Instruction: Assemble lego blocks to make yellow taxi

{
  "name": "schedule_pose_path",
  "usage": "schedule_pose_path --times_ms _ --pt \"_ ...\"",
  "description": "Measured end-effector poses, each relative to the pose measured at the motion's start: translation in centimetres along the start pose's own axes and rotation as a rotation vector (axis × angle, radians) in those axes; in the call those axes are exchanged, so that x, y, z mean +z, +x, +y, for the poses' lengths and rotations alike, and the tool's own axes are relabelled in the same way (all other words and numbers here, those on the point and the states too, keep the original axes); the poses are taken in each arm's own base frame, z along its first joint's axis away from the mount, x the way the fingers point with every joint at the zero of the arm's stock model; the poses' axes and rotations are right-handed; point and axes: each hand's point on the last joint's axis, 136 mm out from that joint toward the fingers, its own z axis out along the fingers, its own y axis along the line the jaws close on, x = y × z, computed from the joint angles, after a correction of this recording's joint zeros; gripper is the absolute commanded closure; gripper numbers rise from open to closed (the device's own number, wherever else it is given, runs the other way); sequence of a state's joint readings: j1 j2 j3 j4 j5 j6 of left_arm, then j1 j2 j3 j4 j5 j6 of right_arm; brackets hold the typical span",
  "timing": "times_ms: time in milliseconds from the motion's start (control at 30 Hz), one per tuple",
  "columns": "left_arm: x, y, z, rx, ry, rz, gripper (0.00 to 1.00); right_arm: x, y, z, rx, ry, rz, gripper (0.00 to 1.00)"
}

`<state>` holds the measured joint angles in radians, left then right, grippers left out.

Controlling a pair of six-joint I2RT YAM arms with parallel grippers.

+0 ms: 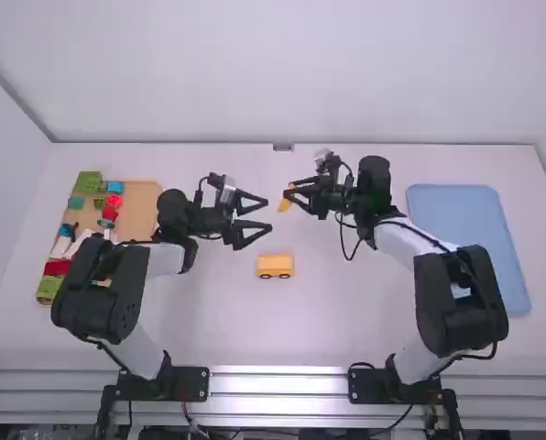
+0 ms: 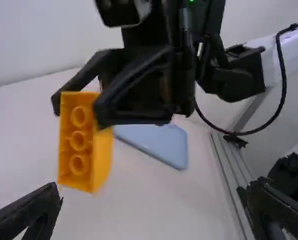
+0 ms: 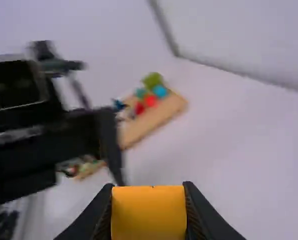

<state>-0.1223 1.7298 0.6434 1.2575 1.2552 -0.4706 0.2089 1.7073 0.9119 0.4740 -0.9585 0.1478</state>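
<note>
Wheeled yellow taxi body is sitting on table, probably nearing completion.
Beyond it, left claw is hanging, fingers apart; right claw is clamping yellow brick in air, likely still needing attaching.

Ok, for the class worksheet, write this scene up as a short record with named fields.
Left gripper: open, nothing between its fingers
Right gripper: closed on the orange-yellow block
Held block: orange-yellow block, three round rings on one face
On table, middle: yellow block piece with dark wheels
Left side: tan board with green, red and blue pieces
Right side: light blue tray
Assembly state: held block not joined to the wheeled piece
</note>
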Motion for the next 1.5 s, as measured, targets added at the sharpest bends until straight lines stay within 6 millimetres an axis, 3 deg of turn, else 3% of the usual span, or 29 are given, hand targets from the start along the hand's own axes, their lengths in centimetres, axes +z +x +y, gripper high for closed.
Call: schedule_pose_path --times_ms 67,167,333,467,533,700,933,1100,1300,1433,1467,1500 --pt "0.0 0.3 0.6 -0.025 -0.030 0.001 0.01 -1.0 1.6 -2.0 0.049 0.131 0.059 0.87" --pt "-0.1 0.5 2.4 -0.073 -0.120 -0.017 0.01 -2.5 3.5 -3.0 0.050 0.294 0.160 0.94" --pt "-0.9 1.6 5.8 -0.188 -0.307 -0.031 0.01 -4.3 6.2 -2.8 0.005 0.472 0.364 0.96" --pt "-2.1 1.5 7.4 -0.125 -0.387 -0.036 0.01 -5.4 8.8 -1.6 -0.102 0.516 0.617 0.89" --pt "-2.6 1.3 7.5 -0.096 -0.390 -0.036 0.01 -5.4 9.3 -1.5 -0.148 0.509 0.690 0.87" --pt "-4.6 0.5 7.5 -0.031 -0.360 -0.044 0.01 -5.2 13.2 -1.8 -0.314 0.428 0.970 0.86" --pt "-8.2 0.0 7.4 -0.043 -0.330 -0.059 0.01 -4.7 18.1 -2.2 -0.497 0.294 1.265 0.92" --pt "-9.5 0.0 6.9 -0.045 -0.292 -0.056 0.01 -3.7 18.8 -2.9 -0.607 0.257 1.353 0.89" --pt "-9.5 0.1 6.1 -0.046 -0.249 -0.045 0.01 -3.7 19.9 -3.9 -0.653 0.220 1.422 0.85" --pt "-9.4 0.2 6.0 -0.046 -0.239 -0.043 0.01 -4.1 20.7 -4.1 -0.653 0.202 1.456 0.62" --pt "-9.4 0.2 6.0 -0.046 -0.239 -0.043 0.01 -4.1 20.7 -4.1 -0.650 0.204 1.459 0.30" --pt "-9.4 0.2 6.0 -0.046 -0.239 -0.043 0.01 -4.2 20.6 -4.1 -0.652 0.202 1.461 0.27"
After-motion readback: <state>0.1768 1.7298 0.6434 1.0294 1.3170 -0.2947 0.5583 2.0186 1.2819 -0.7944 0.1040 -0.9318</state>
